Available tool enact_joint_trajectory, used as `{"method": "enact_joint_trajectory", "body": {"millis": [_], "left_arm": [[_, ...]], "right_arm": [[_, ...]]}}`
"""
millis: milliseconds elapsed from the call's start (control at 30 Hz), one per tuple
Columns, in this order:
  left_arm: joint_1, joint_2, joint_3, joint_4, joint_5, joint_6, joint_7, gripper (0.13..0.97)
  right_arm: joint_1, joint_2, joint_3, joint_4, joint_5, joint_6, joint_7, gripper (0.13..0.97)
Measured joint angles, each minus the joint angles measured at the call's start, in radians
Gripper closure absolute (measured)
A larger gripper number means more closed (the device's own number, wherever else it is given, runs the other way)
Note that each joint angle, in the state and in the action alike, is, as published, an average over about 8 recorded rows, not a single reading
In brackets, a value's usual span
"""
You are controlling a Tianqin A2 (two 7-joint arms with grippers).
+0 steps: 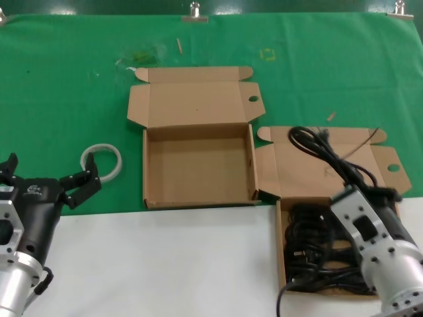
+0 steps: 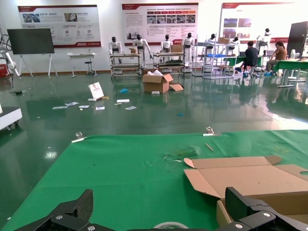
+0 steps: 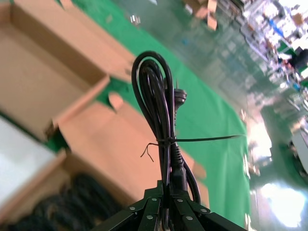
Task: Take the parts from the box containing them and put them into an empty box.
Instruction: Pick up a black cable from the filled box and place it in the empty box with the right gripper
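Black coiled power cord is clamped in the right gripper's fingers above the lower-right full box; the empty box sits centre; left gripper fingers spread, holding nothing, lower left.

Glossy green floor, wall posters, shelving carts.

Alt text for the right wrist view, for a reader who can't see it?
The right gripper holds a bundled black power cord, tied with a wire twist, lifted above the open box of cords. The empty box lies beyond on green cloth.
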Motion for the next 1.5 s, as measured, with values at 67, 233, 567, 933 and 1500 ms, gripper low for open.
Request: {"method": "enact_joint_trajectory", "body": {"millis": [67, 233, 567, 933, 1500], "left_arm": [[0.000, 0.000, 0.000, 0.000, 0.000, 0.000, 0.000, 0.132], [0.000, 0.000, 0.000, 0.000, 0.000, 0.000, 0.000, 0.132], [0.000, 0.000, 0.000, 0.000, 0.000, 0.000, 0.000, 0.132], [0.000, 0.000, 0.000, 0.000, 0.000, 0.000, 0.000, 0.132], [0.000, 0.000, 0.000, 0.000, 0.000, 0.000, 0.000, 0.132]], "right_arm": [[0.029, 0.000, -0.030, -0.005, 0.000, 0.000, 0.006, 0.946], [0.116, 0.000, -0.118, -0.062, 0.001, -0.017, 0.029, 0.946], [0.296, 0.001, -0.323, -0.323, 0.002, -0.131, 0.170, 0.946], [0.406, 0.001, -0.439, -0.505, 0.002, -0.218, 0.306, 0.946], [0.420, 0.001, -0.443, -0.535, 0.002, -0.244, 0.355, 0.894]]}}
